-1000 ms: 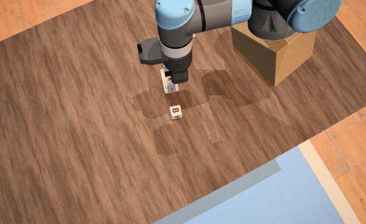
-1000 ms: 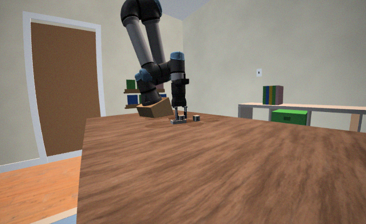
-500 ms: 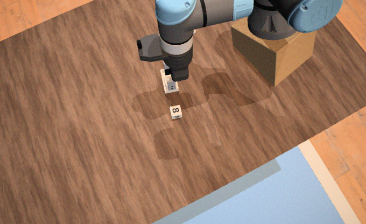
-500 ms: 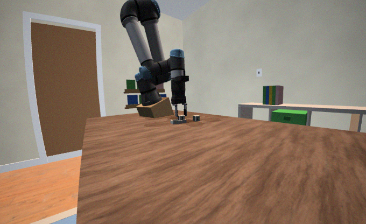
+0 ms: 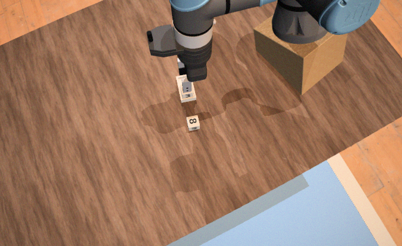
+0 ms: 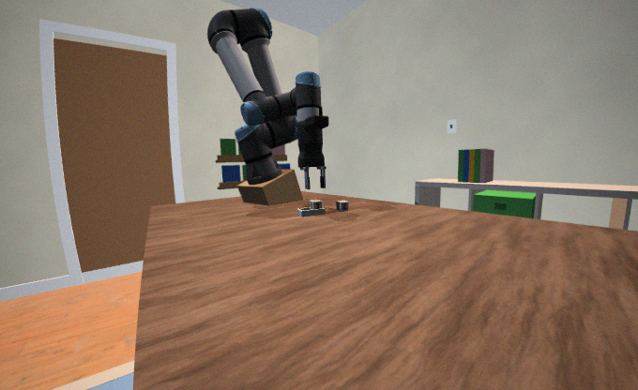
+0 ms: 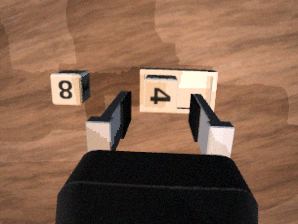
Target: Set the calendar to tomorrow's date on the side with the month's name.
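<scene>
Wooden and hard, the little cube with the 4 (image 7: 158, 95) sits in the tray (image 7: 200, 83) while the cube with the 8 (image 7: 65, 88) waits beside it on the table (image 5: 74, 137), and we think our spread, empty claw (image 7: 160, 125) should pinch a light cube by two flat sides

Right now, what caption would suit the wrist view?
Open gripper above tray holding cube showing 4; cube showing 8 sits outside on the table.

A: Wooden table (image 5: 74, 137). What lies on it?
B: Tray (image 5: 180, 87) near twelve o'clock; loose cube (image 5: 193, 123) showing 8 just at its six; block pedestal (image 5: 313, 70) at two.
</scene>
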`<state>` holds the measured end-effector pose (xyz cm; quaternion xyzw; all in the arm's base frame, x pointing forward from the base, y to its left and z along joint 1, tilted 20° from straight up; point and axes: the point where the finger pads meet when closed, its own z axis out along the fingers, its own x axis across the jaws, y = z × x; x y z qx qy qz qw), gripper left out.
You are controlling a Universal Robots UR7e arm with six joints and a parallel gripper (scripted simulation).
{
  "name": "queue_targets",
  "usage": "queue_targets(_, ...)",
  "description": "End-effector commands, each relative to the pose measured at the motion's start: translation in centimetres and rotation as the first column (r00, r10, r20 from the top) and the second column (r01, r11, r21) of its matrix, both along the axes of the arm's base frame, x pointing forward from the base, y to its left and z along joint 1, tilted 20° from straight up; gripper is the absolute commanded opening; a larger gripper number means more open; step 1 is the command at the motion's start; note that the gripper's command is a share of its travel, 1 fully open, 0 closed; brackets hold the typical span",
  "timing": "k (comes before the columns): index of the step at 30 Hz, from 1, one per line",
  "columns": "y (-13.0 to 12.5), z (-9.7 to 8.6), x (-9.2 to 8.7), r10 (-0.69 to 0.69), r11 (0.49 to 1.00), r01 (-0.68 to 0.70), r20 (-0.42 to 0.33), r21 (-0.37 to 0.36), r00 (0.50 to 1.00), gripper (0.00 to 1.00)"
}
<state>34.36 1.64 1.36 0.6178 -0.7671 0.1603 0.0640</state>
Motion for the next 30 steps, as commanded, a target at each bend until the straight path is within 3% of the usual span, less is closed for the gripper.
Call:
queue_targets(1,0.7,2.0,-0.1,-0.003,1.000,0.003,-0.009,0.001,1.000,0.87)
queue_targets(8,1.1,3.2,-0.3,-0.003,1.000,0.003,-0.009,0.001,1.000,0.87)
queue_targets(16,1.2,3.4,-0.3,-0.004,1.000,0.004,-0.009,0.002,1.000,0.87)
queue_targets(17,1.2,3.4,-0.3,-0.004,1.000,0.004,-0.009,0.002,1.000,1.00)
queue_targets(30,1.1,3.3,-0.4,-0.004,1.000,0.004,-0.013,0.002,1.000,1.00)
